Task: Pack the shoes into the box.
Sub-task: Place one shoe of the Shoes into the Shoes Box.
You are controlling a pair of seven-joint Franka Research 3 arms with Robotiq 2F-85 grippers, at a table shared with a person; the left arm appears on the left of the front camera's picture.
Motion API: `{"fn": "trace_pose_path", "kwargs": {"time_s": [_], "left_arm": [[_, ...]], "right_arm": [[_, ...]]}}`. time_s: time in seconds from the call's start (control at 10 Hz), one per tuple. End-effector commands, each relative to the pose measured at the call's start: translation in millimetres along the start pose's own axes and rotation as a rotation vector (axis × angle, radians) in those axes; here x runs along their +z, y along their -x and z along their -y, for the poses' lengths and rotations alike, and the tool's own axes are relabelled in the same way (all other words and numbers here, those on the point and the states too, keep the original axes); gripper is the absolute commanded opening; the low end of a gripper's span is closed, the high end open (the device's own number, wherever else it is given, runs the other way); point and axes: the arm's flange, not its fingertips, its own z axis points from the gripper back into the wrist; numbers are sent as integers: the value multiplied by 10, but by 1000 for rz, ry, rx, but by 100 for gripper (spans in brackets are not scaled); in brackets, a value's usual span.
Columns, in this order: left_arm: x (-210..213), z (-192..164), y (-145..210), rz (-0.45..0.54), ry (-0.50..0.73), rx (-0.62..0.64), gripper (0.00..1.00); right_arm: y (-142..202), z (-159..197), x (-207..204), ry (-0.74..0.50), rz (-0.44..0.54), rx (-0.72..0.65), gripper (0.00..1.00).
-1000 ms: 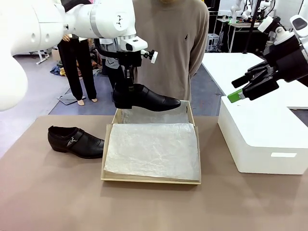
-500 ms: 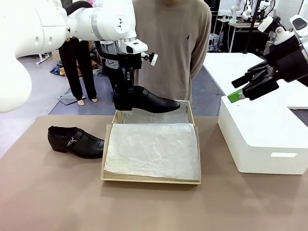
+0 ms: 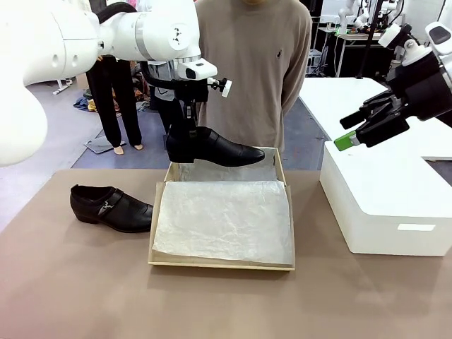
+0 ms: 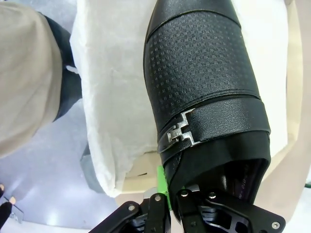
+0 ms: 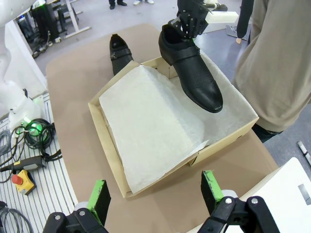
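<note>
one glossy black leather shoe (image 3: 212,145) heel-pinched in left hand (image 3: 189,123) above tan cardboard box (image 3: 220,265), probably for lowering in; right hand (image 5: 154,188) wide.

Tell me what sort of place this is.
Probably a robotics lab or test workshop, not a shop: a white robot arm holds a shoe over a cardboard box at a table, and a red emergency-stop button with loose cables sits beside it.
</note>
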Motion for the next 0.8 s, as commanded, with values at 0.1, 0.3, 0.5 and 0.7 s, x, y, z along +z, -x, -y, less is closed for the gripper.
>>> {"fn": "trace_pose_path", "kwargs": {"time_s": [0.1, 0.3, 0.5, 0.7], "left_arm": [[0, 0, 0, 0, 0, 0, 0], [-22, -19, -84, 13, 0, 21, 0], [-90, -14, -182, 11, 4, 43, 0], [-209, -7, -240, 3, 13, 57, 0]], "right_arm": [[-16, 35, -8, -15, 25, 23, 100], [-16, 35, -8, -15, 25, 23, 100], [-16, 35, -8, -15, 25, 23, 100], [-16, 35, -8, -15, 25, 23, 100]]}}
